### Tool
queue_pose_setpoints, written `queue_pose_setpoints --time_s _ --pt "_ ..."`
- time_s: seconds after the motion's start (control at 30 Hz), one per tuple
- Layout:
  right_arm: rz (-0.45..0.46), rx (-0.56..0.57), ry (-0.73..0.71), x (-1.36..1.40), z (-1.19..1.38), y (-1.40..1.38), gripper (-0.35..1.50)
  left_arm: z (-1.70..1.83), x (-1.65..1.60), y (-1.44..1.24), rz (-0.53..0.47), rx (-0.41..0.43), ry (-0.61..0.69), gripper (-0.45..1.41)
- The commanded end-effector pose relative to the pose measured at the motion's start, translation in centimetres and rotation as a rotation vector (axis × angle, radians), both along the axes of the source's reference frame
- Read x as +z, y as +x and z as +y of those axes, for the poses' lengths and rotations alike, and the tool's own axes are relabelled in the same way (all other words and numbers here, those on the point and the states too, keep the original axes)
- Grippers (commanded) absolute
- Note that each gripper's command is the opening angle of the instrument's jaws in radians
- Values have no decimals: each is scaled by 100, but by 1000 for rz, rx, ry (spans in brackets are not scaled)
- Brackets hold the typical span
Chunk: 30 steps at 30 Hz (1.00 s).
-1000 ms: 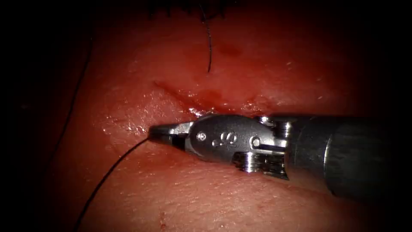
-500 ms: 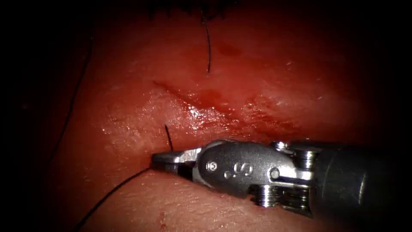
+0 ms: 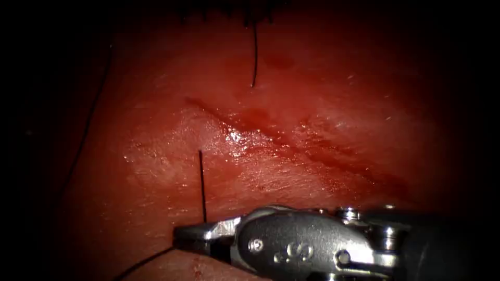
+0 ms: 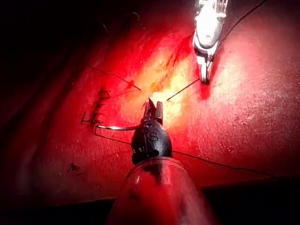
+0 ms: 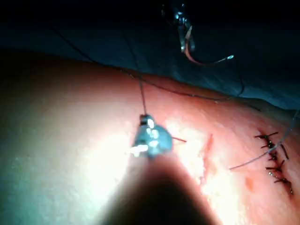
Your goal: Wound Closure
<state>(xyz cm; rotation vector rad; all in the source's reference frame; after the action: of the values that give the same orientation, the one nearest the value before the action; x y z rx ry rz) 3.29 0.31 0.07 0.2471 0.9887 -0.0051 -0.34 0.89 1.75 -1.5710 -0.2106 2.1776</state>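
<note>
My right tool (image 3: 190, 235) lies low over the tissue (image 3: 323, 104), jaws shut on the thread (image 3: 202, 187). This strand stands taut from its exit point on the left side of the cut (image 3: 271, 132) down to the jaws, and a second stretch trails off to the lower left. The left wrist view has the right tool (image 4: 205, 77) with the taut thread (image 4: 183, 91). My left tool (image 4: 153, 106) hovers off the tissue with the curved needle (image 4: 117, 127) at its jaws. In the right wrist view the needle (image 5: 208, 61) hangs free from the left tool (image 5: 184, 41), held near one end.
A strand of thread (image 3: 254, 57) enters the tissue above the cut, and a long strand (image 3: 86, 130) runs down the dark left side. Finished stitches (image 5: 274, 159) sit in a separate row beyond the cut, also seen as earlier stitches (image 4: 96, 110). Red fluid glistens along the cut.
My right tool has moved down and away from the cut with the thread in its jaws. The thread has been pulled through, and the strand from tissue to jaws has lengthened.
</note>
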Motion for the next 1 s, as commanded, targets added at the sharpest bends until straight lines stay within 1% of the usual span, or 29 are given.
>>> queue_pose_setpoints --time_s 0.03,0.4,0.43,0.63,0.83,0.87,0.9,0.93,0.97,1.0 --pt "3 -3 1 2 -4 7 -35 -1 6 -6 -1 0 1 -45" --pt "-36 -62 34 -14 -22 10 -35 -1 6 -6 -1 0 1 -45" --pt "-44 -83 49 -16 -26 10 -35 -1 6 -6 -1 0 1 -45" --pt "-20 -125 92 -33 -43 17 -35 -1 6 -6 -1 0 0 -45" --pt "-29 -128 99 -35 -40 21 -35 -1 7 -6 1 2 1 -45" --pt "-31 -121 104 -34 -29 26 32 -1 7 -6 1 2 1 -45" --pt "-22 -111 105 -35 -22 27 66 -1 7 -6 1 2 1 -45" --pt "-9 -102 105 -35 -17 27 81 -1 7 -6 1 2 1 -45" --pt "5 -65 88 -36 -5 24 101 -1 7 -6 1 2 1 -45" --pt "9 -35 73 -36 4 21 108 -1 7 -6 1 2 1 -45"
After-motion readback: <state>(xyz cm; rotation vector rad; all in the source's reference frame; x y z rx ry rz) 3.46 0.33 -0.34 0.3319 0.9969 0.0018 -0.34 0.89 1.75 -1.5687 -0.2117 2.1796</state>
